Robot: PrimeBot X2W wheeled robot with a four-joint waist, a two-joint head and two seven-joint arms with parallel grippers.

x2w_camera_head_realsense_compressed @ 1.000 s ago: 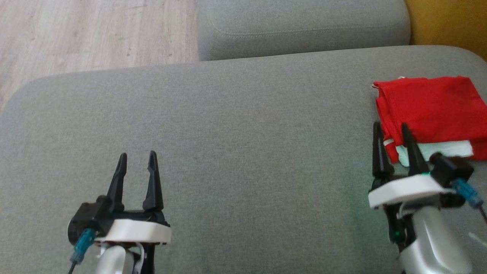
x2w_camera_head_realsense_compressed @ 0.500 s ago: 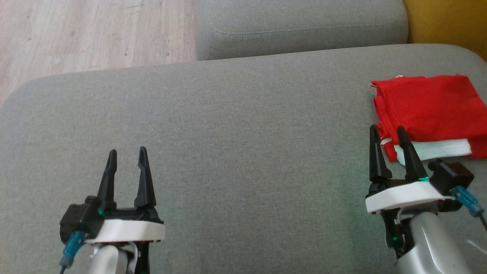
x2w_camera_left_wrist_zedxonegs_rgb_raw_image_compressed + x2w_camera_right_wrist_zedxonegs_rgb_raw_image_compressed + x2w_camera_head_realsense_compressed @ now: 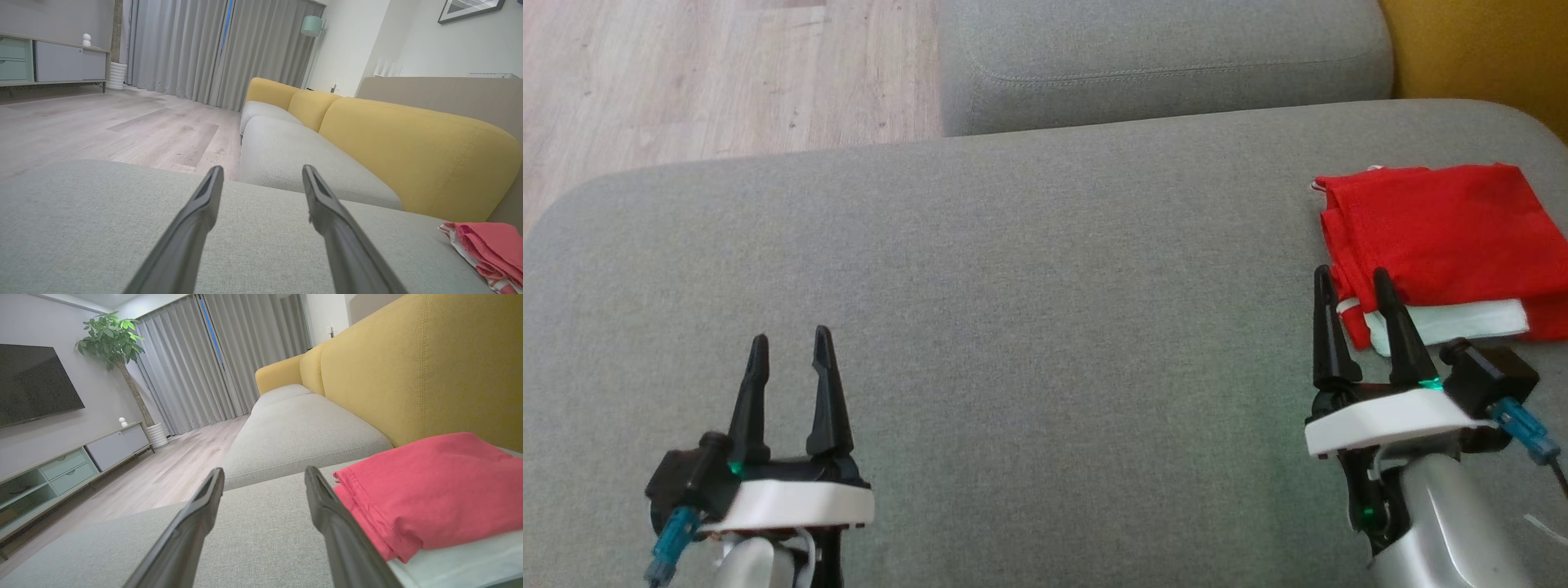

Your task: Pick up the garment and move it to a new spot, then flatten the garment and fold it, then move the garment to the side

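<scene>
No text, label, brand, number or sign is showing legibly in any of the views. The framed picture (image 3: 470, 8) on the wall in the left wrist view is showing only faint streaks, too small and too cut off to read.

Garment (image 3: 1445, 237) running off head view's right edge; its near-left corner hiding behind right pincer (image 3: 1351, 272) fingers. Left wrist view: garment cropping at lower-right corner, folds blurring together. Right wrist view: white underlayer (image 3: 457, 559) running off bottom edge. Small white object (image 3: 86, 39) on cabinet (image 3: 61, 65) showing too small to identify.
</scene>
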